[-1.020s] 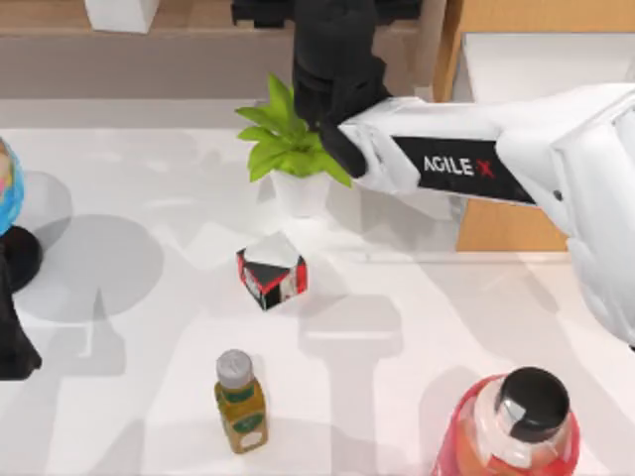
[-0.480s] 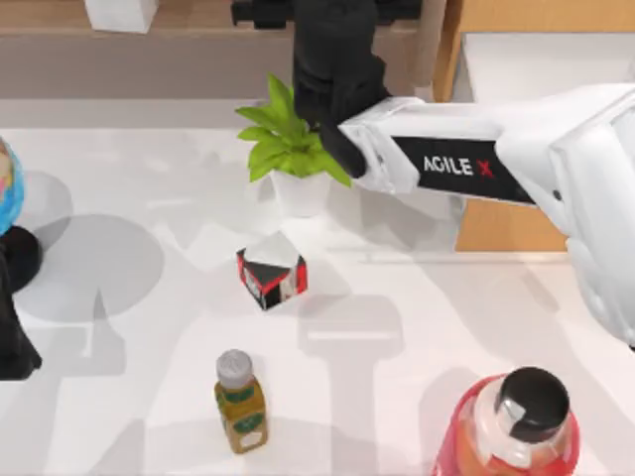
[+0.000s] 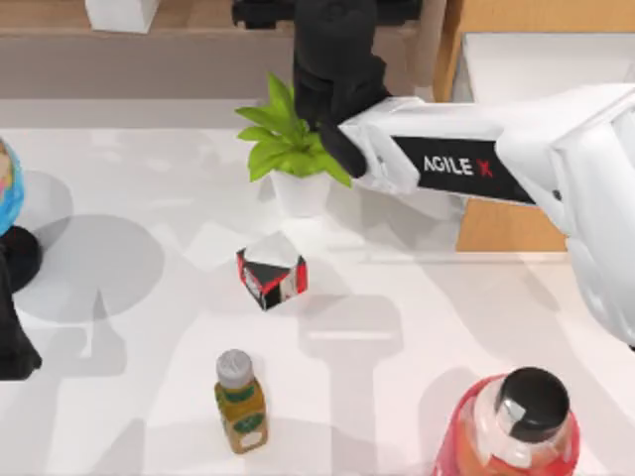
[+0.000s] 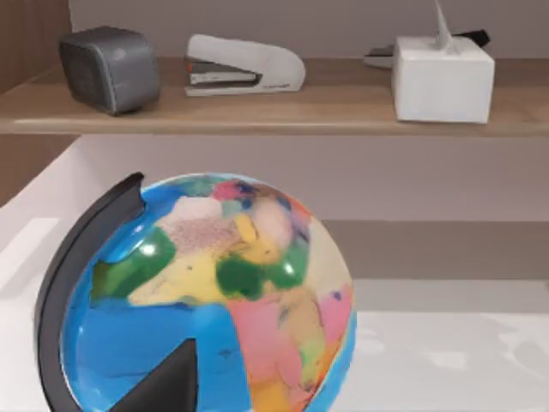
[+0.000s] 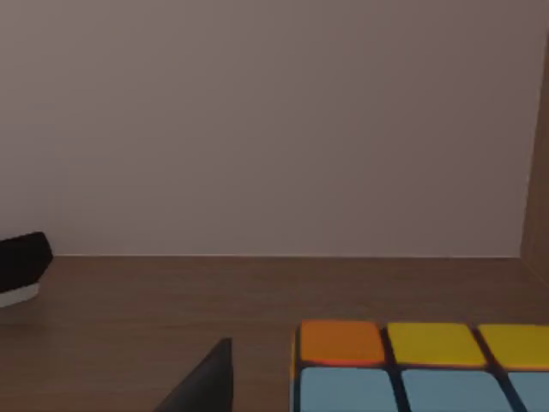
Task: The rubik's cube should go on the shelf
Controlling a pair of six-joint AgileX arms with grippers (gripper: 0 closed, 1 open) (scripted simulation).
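From above, my right arm (image 3: 496, 159) reaches from the right side across the tabletop (image 3: 397, 317) to the shelf (image 3: 189, 30) at the far edge. The right hand (image 3: 332, 20) is a dark shape over the shelf, and I cannot tell if its fingers are open or closed. Just in front of it, near the far edge, stands a green plant (image 3: 288, 144) in a white pot. A black, red and white box (image 3: 271, 273) sits near the middle of the tabletop. A small bottle (image 3: 239, 402) with a grey cap stands near the front edge. A big red bottle (image 3: 516, 431) with a black cap is at the front right corner. A globe (image 3: 8, 188) peeks in at the left edge, and my left arm (image 3: 12, 327) is parked there beside it.

From the left wrist, the globe (image 4: 206, 300) is close up. Behind it the shelf (image 4: 257, 116) holds a grey box (image 4: 110, 69), a white stapler (image 4: 244, 64) and a white tissue box (image 4: 443, 77).

From the right wrist, the rubik's cube (image 5: 420, 369) sits on the brown wood of the shelf (image 5: 154, 309), with orange, yellow and light blue squares showing. A dark fingertip (image 5: 202, 386) of the right hand is beside the cube, with a gap between them.
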